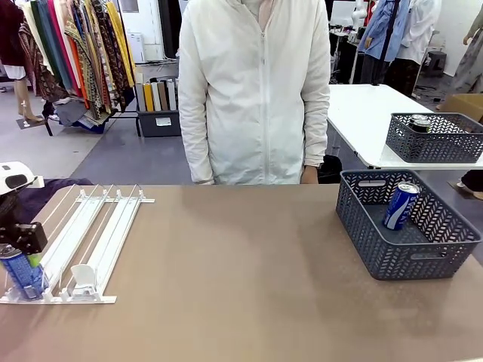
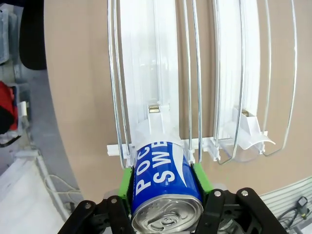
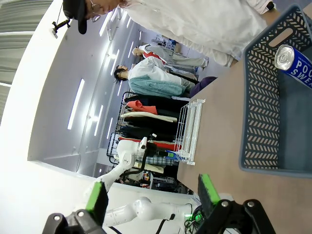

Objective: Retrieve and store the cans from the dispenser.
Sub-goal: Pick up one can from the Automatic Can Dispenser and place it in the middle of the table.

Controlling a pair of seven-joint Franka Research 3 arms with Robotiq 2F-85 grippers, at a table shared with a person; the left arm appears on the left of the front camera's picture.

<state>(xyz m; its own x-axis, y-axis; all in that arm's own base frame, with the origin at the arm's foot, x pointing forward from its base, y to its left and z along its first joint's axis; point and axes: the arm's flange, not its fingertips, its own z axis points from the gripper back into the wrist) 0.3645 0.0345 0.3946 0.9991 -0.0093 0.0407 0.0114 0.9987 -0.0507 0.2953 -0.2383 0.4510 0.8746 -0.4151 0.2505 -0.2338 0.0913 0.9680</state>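
My left gripper point(image 2: 165, 195) is shut on a blue can point(image 2: 163, 178) with white lettering, its green pads point(image 2: 126, 183) pressed to both sides. The can stands at the near end of the outer lane of the white dispenser point(image 2: 156, 73). In the front view this gripper point(image 1: 23, 260) and can point(image 1: 21, 280) sit at the near left corner of the dispenser point(image 1: 98, 230). A second blue can point(image 1: 400, 205) leans inside the grey-blue basket point(image 1: 423, 260). My right gripper point(image 3: 152, 195) hangs open, near the basket point(image 3: 258, 117) holding that can point(image 3: 295, 61).
A person in a white jacket point(image 1: 256, 90) stands at the table's far edge. A white pusher block point(image 1: 83, 275) sits in a lane near the dispenser's front. On another table behind stands a second basket point(image 1: 434, 139) with a dark can point(image 1: 419, 123). The tabletop point(image 1: 241, 271) lies between dispenser and basket.
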